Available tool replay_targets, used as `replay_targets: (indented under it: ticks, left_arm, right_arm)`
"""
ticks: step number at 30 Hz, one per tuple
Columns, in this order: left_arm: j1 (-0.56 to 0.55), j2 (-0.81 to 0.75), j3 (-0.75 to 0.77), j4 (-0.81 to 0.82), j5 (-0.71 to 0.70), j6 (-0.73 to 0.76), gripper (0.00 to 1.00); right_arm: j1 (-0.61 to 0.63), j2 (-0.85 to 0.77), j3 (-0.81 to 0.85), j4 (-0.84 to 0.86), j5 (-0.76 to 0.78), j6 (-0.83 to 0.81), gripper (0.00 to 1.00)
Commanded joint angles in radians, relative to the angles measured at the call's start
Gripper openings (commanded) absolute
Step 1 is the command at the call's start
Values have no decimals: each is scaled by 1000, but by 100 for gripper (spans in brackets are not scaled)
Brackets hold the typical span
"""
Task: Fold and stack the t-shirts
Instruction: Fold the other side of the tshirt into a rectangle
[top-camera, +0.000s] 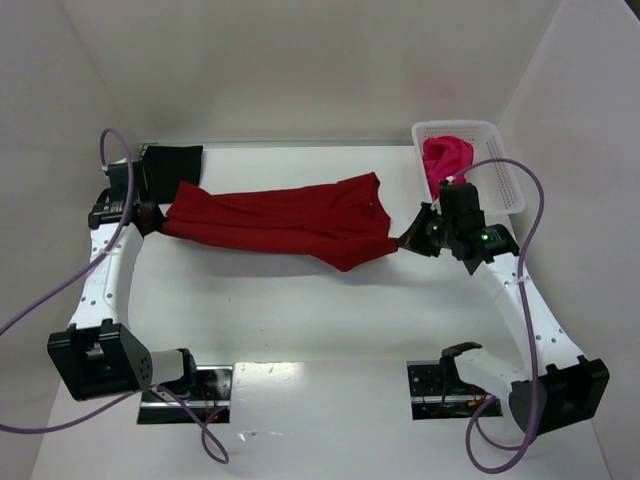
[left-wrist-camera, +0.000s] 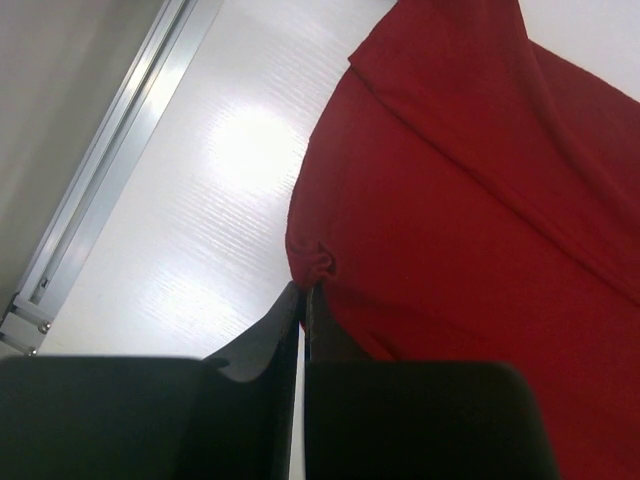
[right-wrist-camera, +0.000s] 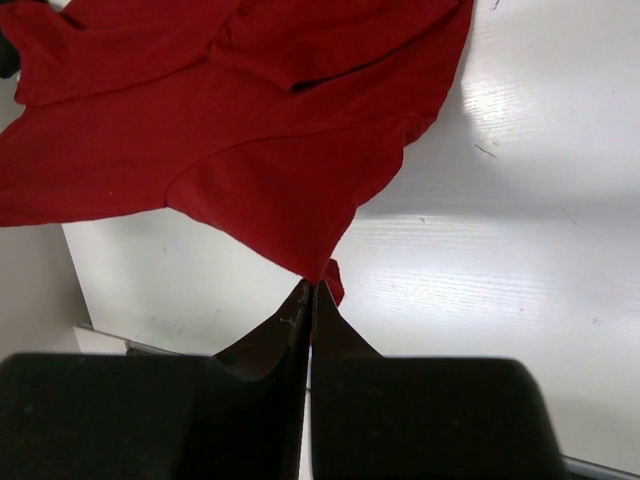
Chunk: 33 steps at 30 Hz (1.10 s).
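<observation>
I stood in a robot test cell, a lab rather than a home. A bare white counter (top-camera: 300, 320) filled it, with plain white panels (top-camera: 300, 60) closing off its far edge and both sides. An aluminium rail (top-camera: 280, 143) ran along the counter's far edge. At its near edge my left arm (top-camera: 105, 270) and right arm (top-camera: 520, 300) rose from dark mounting plates (top-camera: 190, 385), with loose purple cables (top-camera: 40, 300) looping beside them.

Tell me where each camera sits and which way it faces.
Top external: above and behind the robot, looking down at the table; left arm and right arm both show.
Left wrist: on the left arm, facing along the shut left gripper at the red t-shirt.
Right wrist: on the right arm, facing along the shut right gripper at the red t-shirt.
Shared: both wrist views show the red t-shirt pinched.
</observation>
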Motion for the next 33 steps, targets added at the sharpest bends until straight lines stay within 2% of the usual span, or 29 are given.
replay_targets:
  ticks: [1,7,19,33]
  left_arm:
    - [-1,-15,-6,-7,-30,-26,0]
    - [-1,83,31,-7,-41,-26,0]
    - [-1,332,80,51,-112,-24,0]
    - [30,683,337,100,-93,26,0]
  right_arm:
    - [6,-35,1,-23,11,6,0]
    - [6,106,27,87,23,-19,0]
    - [6,402,187,238,79,-48,0]
    - [-37,666,364,270,83,-57,0]
